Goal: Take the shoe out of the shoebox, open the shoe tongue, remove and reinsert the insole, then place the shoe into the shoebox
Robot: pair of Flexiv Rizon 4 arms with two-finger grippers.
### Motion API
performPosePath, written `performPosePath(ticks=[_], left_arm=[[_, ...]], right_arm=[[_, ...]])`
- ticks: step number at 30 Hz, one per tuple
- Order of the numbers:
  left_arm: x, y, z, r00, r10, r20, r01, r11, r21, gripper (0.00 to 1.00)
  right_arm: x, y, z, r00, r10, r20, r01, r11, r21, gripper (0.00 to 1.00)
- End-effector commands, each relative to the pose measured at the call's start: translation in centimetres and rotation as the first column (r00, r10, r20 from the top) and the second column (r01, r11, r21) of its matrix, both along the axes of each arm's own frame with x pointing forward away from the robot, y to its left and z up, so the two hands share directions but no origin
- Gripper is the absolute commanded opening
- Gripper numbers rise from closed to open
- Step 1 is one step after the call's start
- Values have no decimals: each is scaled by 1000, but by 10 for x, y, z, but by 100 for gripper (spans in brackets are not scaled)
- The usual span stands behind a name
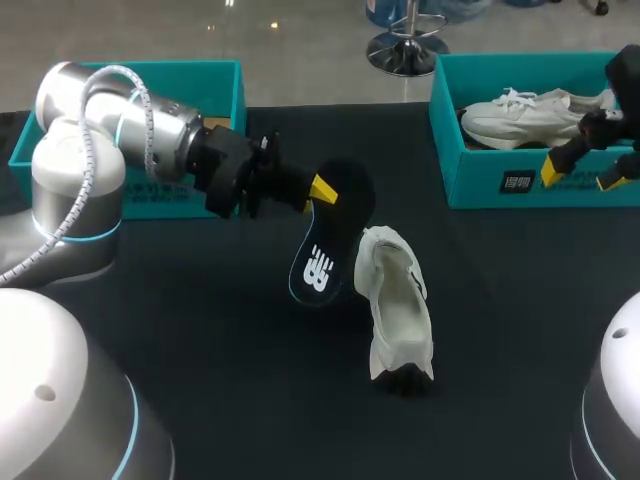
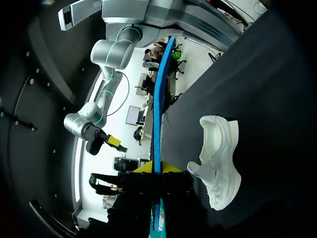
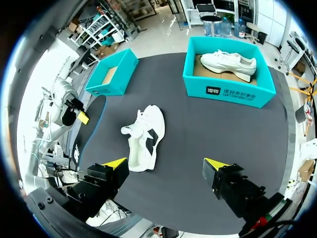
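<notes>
A white shoe (image 1: pixel 395 305) stands on its sole in the middle of the black table, its opening facing up. Just left of it hangs a black insole (image 1: pixel 330 235) with a blue edge, clear of the shoe, and my left gripper (image 1: pixel 322 190) is shut on its upper end. In the left wrist view the insole (image 2: pixel 157 124) shows edge-on between the yellow tips, with the shoe (image 2: pixel 220 158) beside it. My right gripper (image 1: pixel 582 176) hovers open and empty at the front of the right shoebox (image 1: pixel 480 180). From its wrist view, the shoe (image 3: pixel 143 136) and the insole (image 3: pixel 89 129) lie off to the left.
The right teal shoebox (image 3: pixel 233 91) holds a second white shoe (image 3: pixel 228 62). An empty teal shoebox (image 3: pixel 106 88) stands at the back left, behind my left arm. Bare black table stretches in front of the shoe.
</notes>
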State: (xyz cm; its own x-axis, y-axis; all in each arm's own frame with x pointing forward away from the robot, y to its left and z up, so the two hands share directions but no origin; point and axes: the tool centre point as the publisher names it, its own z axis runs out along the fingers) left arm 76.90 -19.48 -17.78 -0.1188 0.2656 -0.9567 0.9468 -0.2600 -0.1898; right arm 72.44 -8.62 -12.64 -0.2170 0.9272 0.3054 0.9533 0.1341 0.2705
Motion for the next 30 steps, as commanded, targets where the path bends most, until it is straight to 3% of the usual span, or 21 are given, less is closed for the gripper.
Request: performPosePath(ticks=[1, 10, 30], left_arm=[[0, 0, 0, 1000, -1, 1, 1, 1000, 2, 0], [0, 0, 0, 1000, -1, 1, 1, 1000, 2, 0], [0, 0, 0, 1000, -1, 1, 1, 1000, 2, 0]], right_arm=[[-14, -15, 10, 999, -9, 31, 9, 1000, -4, 100], [-20, -28, 21, 999, 53, -10, -54, 998, -41, 100], [-24, -27, 24, 997, 75, -21, -76, 996, -50, 100]])
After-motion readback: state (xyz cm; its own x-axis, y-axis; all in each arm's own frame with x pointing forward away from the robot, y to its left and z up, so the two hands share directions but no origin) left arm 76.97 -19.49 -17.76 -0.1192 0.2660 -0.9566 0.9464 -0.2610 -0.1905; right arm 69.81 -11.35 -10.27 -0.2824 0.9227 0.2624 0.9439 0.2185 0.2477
